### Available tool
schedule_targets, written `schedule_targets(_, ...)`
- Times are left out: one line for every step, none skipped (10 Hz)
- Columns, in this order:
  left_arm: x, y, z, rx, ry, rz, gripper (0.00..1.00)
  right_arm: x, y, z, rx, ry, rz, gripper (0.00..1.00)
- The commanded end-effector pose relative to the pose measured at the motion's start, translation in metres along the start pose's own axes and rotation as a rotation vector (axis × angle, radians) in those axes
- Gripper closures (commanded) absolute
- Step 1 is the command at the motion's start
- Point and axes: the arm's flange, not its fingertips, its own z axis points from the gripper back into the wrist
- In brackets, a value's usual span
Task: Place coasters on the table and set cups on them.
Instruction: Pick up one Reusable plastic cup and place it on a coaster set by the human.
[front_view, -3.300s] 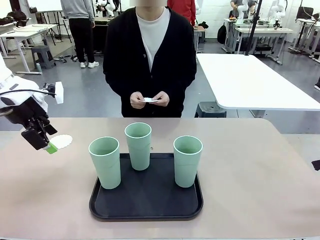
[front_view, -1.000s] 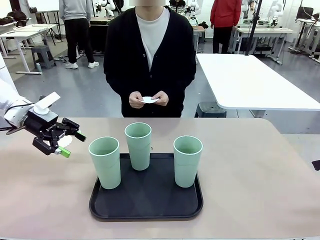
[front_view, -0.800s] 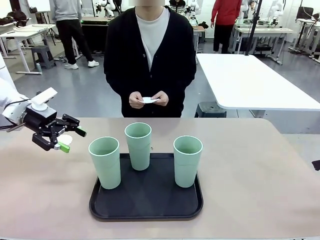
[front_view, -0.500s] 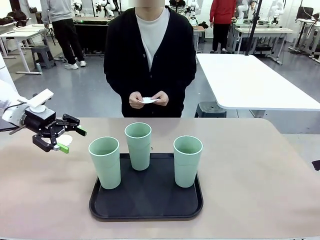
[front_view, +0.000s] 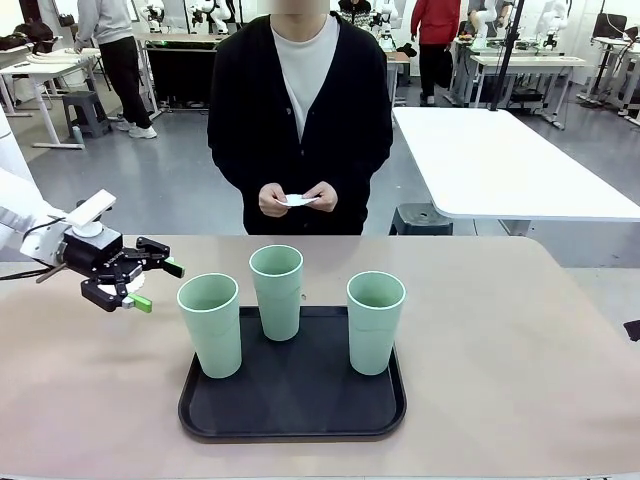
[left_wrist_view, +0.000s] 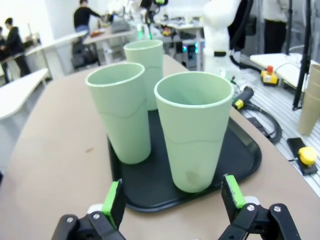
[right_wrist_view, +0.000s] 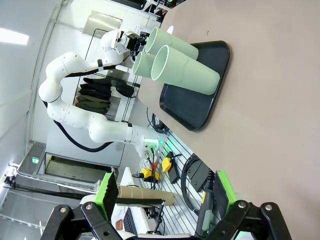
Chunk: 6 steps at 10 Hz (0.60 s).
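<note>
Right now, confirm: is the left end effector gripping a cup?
No, the left end effector is open, short of the nearest cup on the tray.

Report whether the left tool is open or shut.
Open: the left tool has its green pads wide apart, gripping nothing.

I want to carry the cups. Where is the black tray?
In the front view, the flat black plastic tray lies mid-table on the tan tabletop, under three mint-green plastic cups, right of the left gripper.
</note>
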Motion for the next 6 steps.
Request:
schedule_targets(-0.004, 0.005, -0.006, 0.0, -0.049, -0.012, 0.0, 0.001, 0.0, 0.001, 0.003, -0.005, 0.014, 0.0)
schedule_targets(-0.007, 0.006, -0.011, -0.023, -0.061, 0.001, 0.0, 0.001, 0.0, 0.001, 0.003, -0.005, 0.014, 0.0)
schedule_targets(-0.009, 0.006, -0.016, -0.057, -0.074, 0.022, 0.0, 0.001, 0.0, 0.001, 0.003, -0.005, 0.014, 0.0)
schedule_targets(-0.011, 0.005, -0.021, -0.087, -0.084, 0.037, 0.0, 0.001, 0.0, 0.001, 0.003, -0.005, 0.014, 0.0)
schedule_targets(-0.014, 0.004, -0.026, -0.104, -0.088, 0.036, 0.0, 0.001, 0.0, 0.001, 0.003, -0.005, 0.014, 0.0)
schedule_targets(-0.014, 0.005, -0.03, -0.111, -0.097, 0.029, 0.0, 0.001, 0.0, 0.001, 0.003, -0.005, 0.014, 0.0)
